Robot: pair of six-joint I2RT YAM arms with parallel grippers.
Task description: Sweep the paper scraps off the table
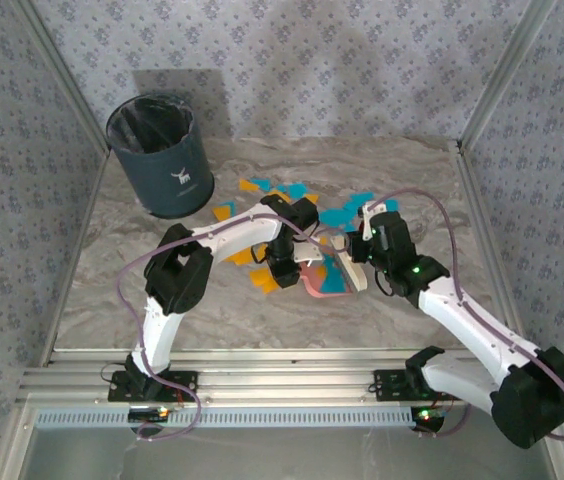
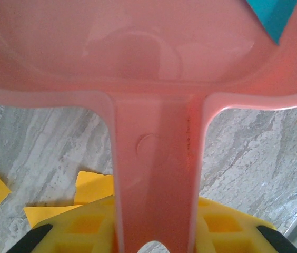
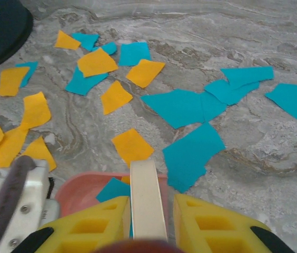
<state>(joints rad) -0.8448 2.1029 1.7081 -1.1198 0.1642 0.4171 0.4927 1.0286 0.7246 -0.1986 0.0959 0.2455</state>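
Note:
Orange and cyan paper scraps (image 1: pixel 347 215) lie scattered over the middle of the marble table (image 1: pixel 242 310). My left gripper (image 1: pixel 287 270) is shut on the handle (image 2: pixel 156 174) of the pink dustpan (image 1: pixel 322 282), which rests low over the table. The left gripper (image 2: pixel 156 232) shows its yellow pads on both sides of that handle. A cyan scrap (image 3: pixel 114 190) lies inside the dustpan (image 3: pixel 85 187). My right gripper (image 3: pixel 148 224) is shut on a cream brush handle (image 3: pixel 147 195) at the right edge of the pan. More paper scraps (image 3: pixel 188 105) lie ahead of it.
A dark blue bin (image 1: pixel 162 155) with a black liner stands at the back left, and its base is seen from the right wrist. Patterned walls and aluminium posts close in the table. The left arm (image 3: pixel 17 205) sits close to the right gripper.

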